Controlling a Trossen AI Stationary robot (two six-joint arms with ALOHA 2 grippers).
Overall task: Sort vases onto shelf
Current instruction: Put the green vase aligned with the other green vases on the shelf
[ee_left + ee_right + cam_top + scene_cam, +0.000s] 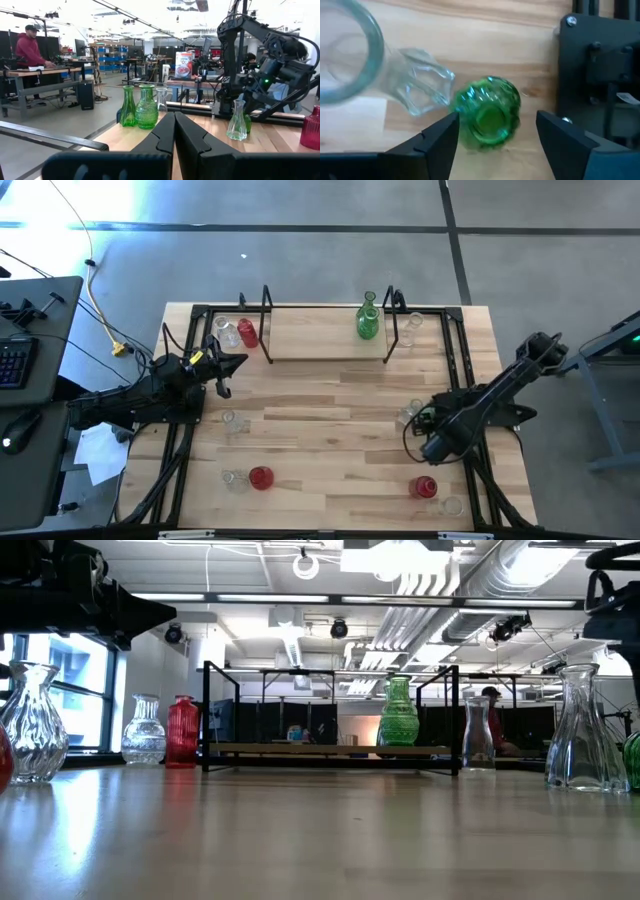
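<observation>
Right hand is held wide open above a small green ribbed glass vase, nothing gripped; a clear glass vase stands beside.

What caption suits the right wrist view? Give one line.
Right pincer open above a green vase on the table, clear vase beside it.

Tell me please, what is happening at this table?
A two-armed robot is sorting small glass vases onto the low wooden shelf. The right pincer stands open above a small green glass vase beside a clear glass vase. The left pincer is shut and empty. Two green vases are on the shelf.
</observation>
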